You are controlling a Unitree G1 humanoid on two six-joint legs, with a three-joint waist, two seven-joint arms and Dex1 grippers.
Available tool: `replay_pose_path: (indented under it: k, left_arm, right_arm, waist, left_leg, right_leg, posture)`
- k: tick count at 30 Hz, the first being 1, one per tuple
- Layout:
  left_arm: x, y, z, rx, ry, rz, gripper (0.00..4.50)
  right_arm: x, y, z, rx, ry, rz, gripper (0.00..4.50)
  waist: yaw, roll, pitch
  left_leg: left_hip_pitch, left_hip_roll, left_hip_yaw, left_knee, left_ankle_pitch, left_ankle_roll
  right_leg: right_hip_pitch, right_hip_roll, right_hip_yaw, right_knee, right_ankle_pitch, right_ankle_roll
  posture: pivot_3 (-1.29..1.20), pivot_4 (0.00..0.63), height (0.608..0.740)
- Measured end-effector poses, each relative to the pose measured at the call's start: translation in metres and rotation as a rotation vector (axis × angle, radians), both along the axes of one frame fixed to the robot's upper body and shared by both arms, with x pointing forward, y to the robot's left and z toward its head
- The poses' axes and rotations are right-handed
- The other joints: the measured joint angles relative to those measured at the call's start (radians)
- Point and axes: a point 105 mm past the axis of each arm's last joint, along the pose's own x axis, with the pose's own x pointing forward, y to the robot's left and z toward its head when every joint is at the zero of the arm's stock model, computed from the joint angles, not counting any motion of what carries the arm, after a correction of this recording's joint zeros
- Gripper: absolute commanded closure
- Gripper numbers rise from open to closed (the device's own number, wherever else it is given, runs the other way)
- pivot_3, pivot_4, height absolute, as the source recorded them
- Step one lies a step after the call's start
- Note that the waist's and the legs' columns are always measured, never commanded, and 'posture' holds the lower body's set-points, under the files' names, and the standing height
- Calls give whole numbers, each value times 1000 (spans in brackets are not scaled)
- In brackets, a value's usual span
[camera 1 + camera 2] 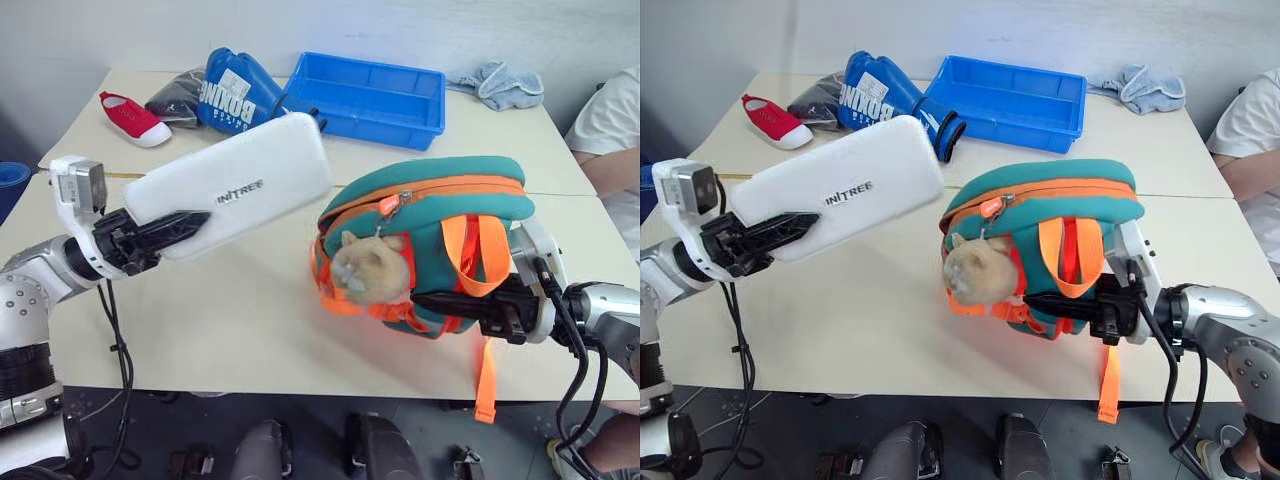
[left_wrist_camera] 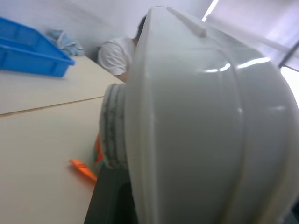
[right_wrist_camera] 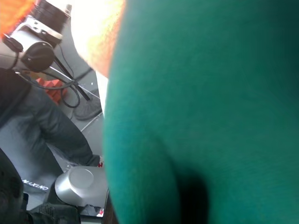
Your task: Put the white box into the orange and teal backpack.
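flat white hard-shell box, rounded corners, dark lettering mid-face [image 1: 235,185] | raised off the table, tilted, far end higher, pointing toward the backpack, just apart from it || small teal fabric backpack, red-orange front, orange straps and zipper trim, tan plush toy [image 1: 430,240] | lifted, leaning, zipper shut

"INITREE" on the white box [image 1: 240,180], "BOXING" on blue glove [image 1: 235,92]

The near end of the white box [image 1: 235,185] is covered by the left gripper [image 1: 185,228], the backpack's [image 1: 1060,215] lower back is hidden behind the right gripper [image 1: 1055,300], and a seated person [image 1: 612,140] is cut off by the edge.
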Motion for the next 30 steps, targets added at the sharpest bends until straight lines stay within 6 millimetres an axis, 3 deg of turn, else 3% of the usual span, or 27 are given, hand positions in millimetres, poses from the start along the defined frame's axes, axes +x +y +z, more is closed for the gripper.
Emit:
replay_pose_path:
  k: [6, 11, 16, 20, 23, 26, 30]
  left_arm:
    - [-10, -20, 2, 54, -45, -92, 3230]
    - [-7, -31, -7, 196, -126, -140, 3230]
    - [11, -42, -2, 283, -271, -139, 3230]
    - [34, -52, -16, 471, -315, -90, 3230]
    - [41, -57, -19, 546, -342, -102, 3230]
    - [48, -71, -10, 635, -387, -135, 3230]
    - [56, -114, -14, 610, -371, -199, 3230]
  right_arm:
    - [-2, 0, -3, -4, 12, -4, 4476]
    - [-1, -1, -3, -8, 10, -14, 4476]
    - [-5, -5, 3, -12, 13, -14, 4476]
    - [-8, -3, 7, -5, 6, -11, 4476]
    - [-7, -3, 8, -6, 7, -18, 4476]
    - [-5, -2, 13, -6, -12, -19, 4476]
    - [-3, 0, 14, -3, -16, -22, 4476]
  waist:
    - [1, 0, 0]
    - [6, 0, 0]
    - [23, 0, 0]
    - [31, 0, 0]
    - [32, 0, 0]
    - [39, 0, 0]
    - [51, 0, 0]
  left_leg:
    - [1, 0, 0, 0, 1, -1]
    - [0, -1, 1, 1, 1, -1]
    - [0, 0, 1, 2, 0, 0]
    - [0, -1, 1, 3, 0, 1]
    - [-1, -1, 2, 4, 0, 2]
    - [-1, -1, 2, 5, 0, 3]
    - [-4, -2, 0, 7, 1, 6]
  right_leg:
    - [0, 0, 0, 1, 0, 0]
    - [0, 1, 0, 1, 0, 0]
    - [0, 1, 0, 1, 0, 0]
    - [0, 1, 0, 1, 1, 1]
    - [0, 1, 0, 1, 1, 1]
    - [1, 1, 0, 1, 2, 2]
    - [0, 1, -1, 0, 3, 4]
  posture:
    - [0, 150, 740]
    - [0, 150, 740]
    - [0, 150, 740]
    - [0, 150, 740]
    - [0, 150, 740]
    - [0, 150, 740]
    - [0, 150, 740]
